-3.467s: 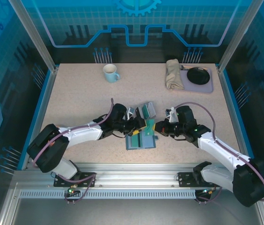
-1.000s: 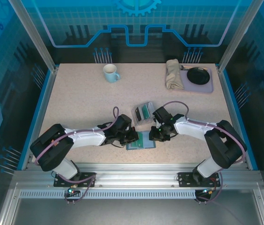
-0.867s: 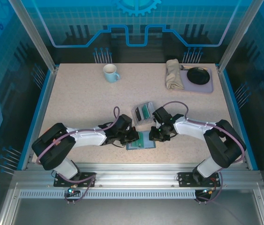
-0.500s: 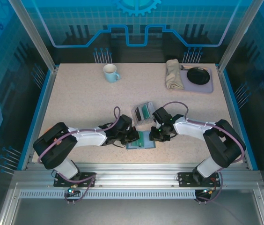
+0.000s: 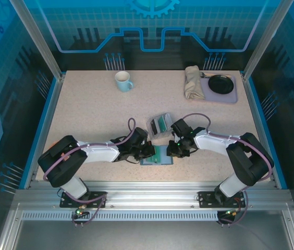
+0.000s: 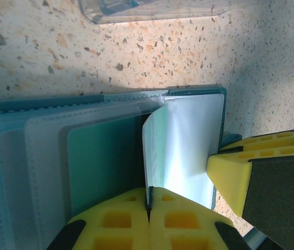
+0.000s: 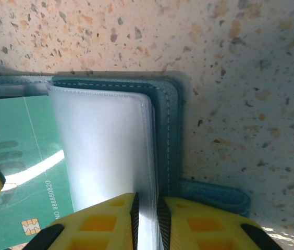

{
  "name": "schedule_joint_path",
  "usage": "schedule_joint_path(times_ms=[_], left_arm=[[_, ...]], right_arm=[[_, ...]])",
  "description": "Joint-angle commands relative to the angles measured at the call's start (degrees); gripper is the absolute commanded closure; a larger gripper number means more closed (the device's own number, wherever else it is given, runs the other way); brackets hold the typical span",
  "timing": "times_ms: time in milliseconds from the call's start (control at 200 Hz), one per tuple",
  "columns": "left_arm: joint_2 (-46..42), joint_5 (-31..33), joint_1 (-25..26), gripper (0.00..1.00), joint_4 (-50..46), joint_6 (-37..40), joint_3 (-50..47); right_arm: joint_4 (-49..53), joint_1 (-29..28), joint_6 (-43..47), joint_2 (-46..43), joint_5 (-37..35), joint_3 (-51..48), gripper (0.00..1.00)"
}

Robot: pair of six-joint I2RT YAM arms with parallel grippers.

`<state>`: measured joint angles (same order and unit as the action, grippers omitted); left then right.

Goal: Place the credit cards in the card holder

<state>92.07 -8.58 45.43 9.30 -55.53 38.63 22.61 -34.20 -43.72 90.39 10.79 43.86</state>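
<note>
Teal leather card holder point(image 5: 156, 157) lies open near the counter's point(image 5: 84, 109) near edge, about midway along. Left pincer point(image 6: 148, 195) is clamped tight on one clear sleeve leaf, lifted off the rest. Right pincer point(image 7: 146, 204) nips the outer sleeves at the holder's right side, jaws nearly together. Teal credit card point(image 7: 16, 156) lies flat beside them; how deep, cannot tell. Step judged: spreading leaves to seat a card. Next needs one pincer holding firm while the other fetches. Beyond: grey rack point(image 5: 159, 124), then mug point(image 5: 122, 80) by the far edge
</note>
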Motion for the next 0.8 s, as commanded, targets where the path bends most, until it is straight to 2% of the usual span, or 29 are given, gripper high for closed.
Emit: schedule_joint_path(times_ms=[0,210,415,665,795], left_arm=[[2.06,-1.23,2.39,0.99,2.63,2.51,-0.40],[-0.54,-0.32,2.54,0.98,11.58,2.67,-4.46],[1.20,0.12,2.55,0.98,10.47,3.76,-3.48],[3.29,0.96,2.69,0.97,10.41,1.65,-4.60],[2.47,3.60,2.69,0.95,5.96,0.25,-3.98]], right_arm=[[-4.18,-0.35,-0.84,4.71,0.51,-3.33,0.79],[-4.81,0.44,-1.32,3.97,1.64,-4.09,0.79],[-5.12,1.32,-1.28,3.48,2.61,-4.35,0.79],[-4.39,1.59,-1.27,2.87,2.60,-4.07,0.79],[-3.40,1.61,-1.10,1.82,2.16,-3.88,0.78]])
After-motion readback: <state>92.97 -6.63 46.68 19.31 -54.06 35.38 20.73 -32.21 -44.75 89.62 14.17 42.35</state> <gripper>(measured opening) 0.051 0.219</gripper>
